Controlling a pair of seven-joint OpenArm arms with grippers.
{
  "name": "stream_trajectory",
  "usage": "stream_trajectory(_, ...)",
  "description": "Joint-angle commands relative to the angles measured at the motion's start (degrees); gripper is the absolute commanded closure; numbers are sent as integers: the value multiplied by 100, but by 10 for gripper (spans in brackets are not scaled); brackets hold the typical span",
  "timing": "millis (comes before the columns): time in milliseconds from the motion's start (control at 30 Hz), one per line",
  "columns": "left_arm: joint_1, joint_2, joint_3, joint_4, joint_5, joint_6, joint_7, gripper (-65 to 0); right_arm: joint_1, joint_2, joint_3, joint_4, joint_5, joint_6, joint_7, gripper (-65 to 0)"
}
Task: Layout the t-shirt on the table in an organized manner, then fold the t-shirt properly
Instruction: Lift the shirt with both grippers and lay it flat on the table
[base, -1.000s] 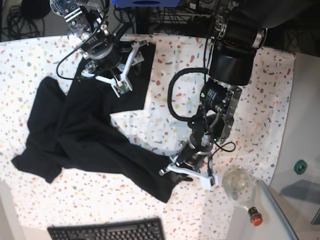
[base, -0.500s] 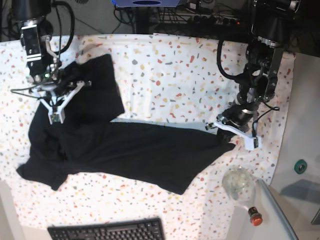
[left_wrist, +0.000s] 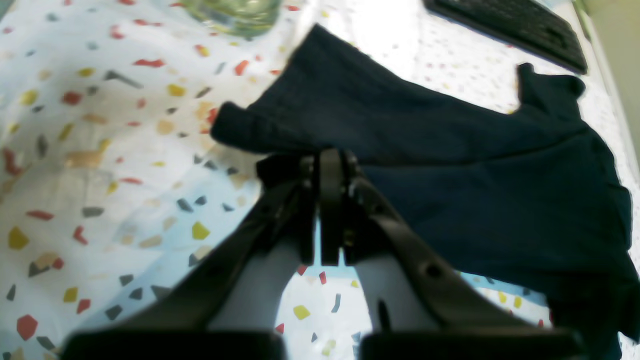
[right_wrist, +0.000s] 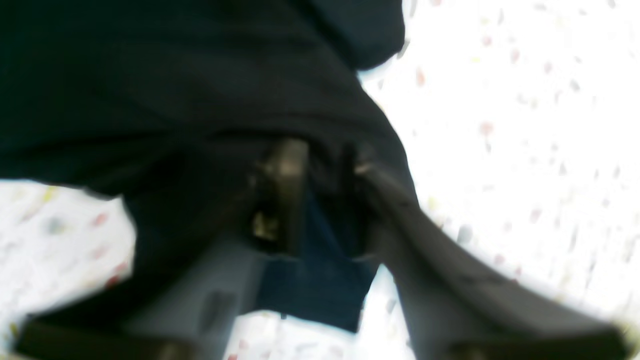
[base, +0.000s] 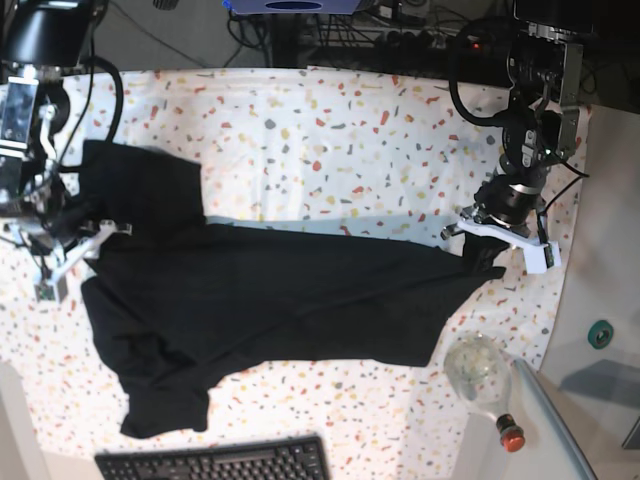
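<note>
On the arms' side, a bare strip of the speckled worktop (base: 330, 130) lies nearest, and at the near right a flap of the black t-shirt (base: 300, 290) reaches back toward the right arm. Just beyond that flap the right gripper (right_wrist: 325, 150) is low over dark cloth, its jaws parted by a moderate gap; fabric shows between and under them, but no pinch on it can be made out through the blur. Over on the left, the left gripper (left_wrist: 327, 157) has its jaws closed together on the shirt's left end, a little tongue of cloth poking out past the tips. The shirt runs between the two in a long band, its far left corner spread out, its far right part bunched and trailing toward the keyboard (base: 220, 465); a clear bottle (base: 478, 370) stands or lies at the far left, apart from the cloth. This looks like laying out, with folding still to come. The next move probably calls for the right jaws to take a clean edge, then an even pull outward; tugging the left end alone could drag the bunch along unopened.
</note>
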Motion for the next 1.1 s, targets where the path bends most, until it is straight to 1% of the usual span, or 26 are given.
stream_trajectory(0, -65, -68, -36, 104, -32, -62, -147, 0, -76, -10, 237, 284, 117, 102, -3, -303)
stream_trajectory(33, -65, -68, -36, 104, -32, -62, -147, 0, -173, -62, 465, 389, 293, 243, -56, -351)
stream_trajectory(67, -56, -68, -36, 104, -32, -62, -147, 0, -261, -98, 746, 398, 495, 427, -118, -383)
stream_trajectory(133, -65, -77, -36, 60, -32, -62, -147, 0, -348, -133, 1344, 231, 830, 788, -214, -381)
stream_trajectory(200, -83, -77, -27, 24, -32, -62, -147, 0, -410, -133, 1810, -112, 979, 1148, -232, -372)
stream_trajectory(233, -83, -77, -18, 24, -32, -62, -147, 0, -419, -133, 1977, -279, 979, 1280, -232, -371)
stream_trajectory(300, -74, -77, -9, 24, -32, -62, -147, 0, -428, -80, 2109, -648, 970, 1430, -214, -371)
stream_trajectory(400, -56, -77, 8, 24, -32, -62, -147, 0, -410, 96, 2127, -1237, 970, 1658, -188, -371)
stream_trajectory(467, -48, -77, 17, 24, -32, -62, -147, 0, -392, 105, 2100, -1509, 970, 1816, -82, -369)
stream_trajectory(600, -39, -77, 8, 24, -32, -62, -147, 0, -384, 105, 2056, -1914, 970, 1852, 208, -369)
stream_trajectory(667, -39, -77, 8, 24, -32, -62, -147, 0, -357, 105, 1916, -2204, 970, 1869, 348, -369)
stream_trajectory(767, -39, -77, 26, 24, -32, -62, -147, 0, -384, 105, 1670, -2292, 988, 1904, 375, -369)
stream_trajectory(867, -30, -77, 26, 24, -32, -62, -147, 0, -472, 69, 1379, -2169, 988, 2212, 366, -366)
stream_trajectory(900, -30, -77, 26, 24, -32, -62, -147, 0, -507, 61, 1283, -2134, 997, 2221, 366, -362)
stream_trajectory(933, -30, -77, 26, 24, -32, -62, -147, 0, -516, 52, 1221, -2134, 997, 2221, 383, -344)
stream_trajectory(967, -30, -77, 26, 24, -32, -62, -147, 0, -516, 17, 1204, -2142, 997, 2230, 383, -306)
stream_trajectory(1033, -30, -77, 26, 24, -32, -62, -147, 0, -516, 8, 1204, -2186, 997, 2256, 392, -206)
stream_trajectory(1067, -21, -77, 26, 24, -32, -62, -147, 0, -516, 8, 1221, -2186, 997, 2274, 392, -143)
